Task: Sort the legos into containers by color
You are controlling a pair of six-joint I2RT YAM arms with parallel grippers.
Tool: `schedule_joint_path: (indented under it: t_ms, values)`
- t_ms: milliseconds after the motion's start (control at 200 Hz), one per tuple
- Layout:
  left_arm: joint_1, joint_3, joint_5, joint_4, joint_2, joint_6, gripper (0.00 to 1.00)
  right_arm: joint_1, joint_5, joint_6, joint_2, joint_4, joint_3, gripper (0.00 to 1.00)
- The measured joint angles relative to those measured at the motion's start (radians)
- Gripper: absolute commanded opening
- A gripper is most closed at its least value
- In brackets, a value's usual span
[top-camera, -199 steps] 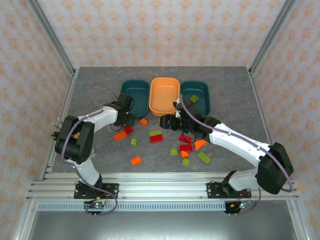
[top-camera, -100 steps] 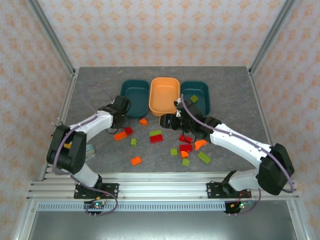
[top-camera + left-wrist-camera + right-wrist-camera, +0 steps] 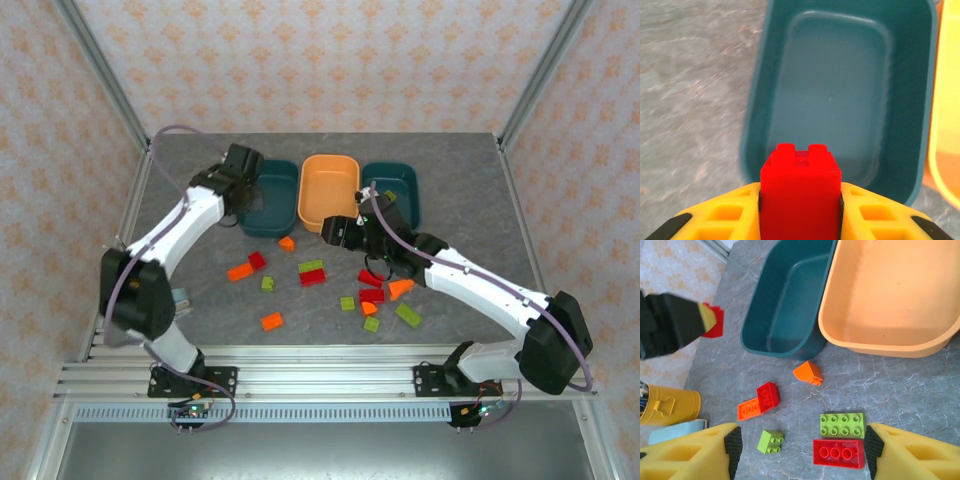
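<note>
Left tool [image 3: 800,212] just swung up from the grey surface [image 3: 690,100], pinching a small red plastic brick [image 3: 800,187] by the left dark teal tray [image 3: 754,125]'s near rim; drop's next, I'd guess. Right tool [image 3: 801,447]'s spread.

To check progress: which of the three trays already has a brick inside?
The dark teal tray on the right: one yellow-green brick lies in it. The orange tray and the left teal tray hold no brick.
</note>
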Motion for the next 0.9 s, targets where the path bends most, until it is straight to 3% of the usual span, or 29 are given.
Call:
schedule_joint_path:
  t_ms: [195, 375, 585, 721, 901]
  values:
    - [0.006, 0.244, 0.048, -0.042, 0.327, 0.0, 0.37, -0.033, 0.031, 0.025, -0.01, -0.027, 0.0, 0.66]
    - [0.023, 0.288, 0.08, -0.075, 0.479, 0.0, 0.45, -0.074, 0.108, 0.074, -0.088, -0.161, -0.008, 0.67]
    - [0.03, 0.323, 0.108, -0.101, 0.493, 0.003, 0.63, -0.128, 0.185, 0.195, -0.234, -0.312, -0.1, 0.73]
    - [0.03, 0.338, 0.106, -0.103, 0.475, -0.005, 0.8, -0.188, 0.201, 0.317, -0.249, -0.468, -0.114, 0.7]
    - [0.004, 0.299, 0.097, -0.096, 0.322, -0.019, 0.83, -0.313, 0.134, 0.497, -0.21, -0.594, -0.15, 0.64]
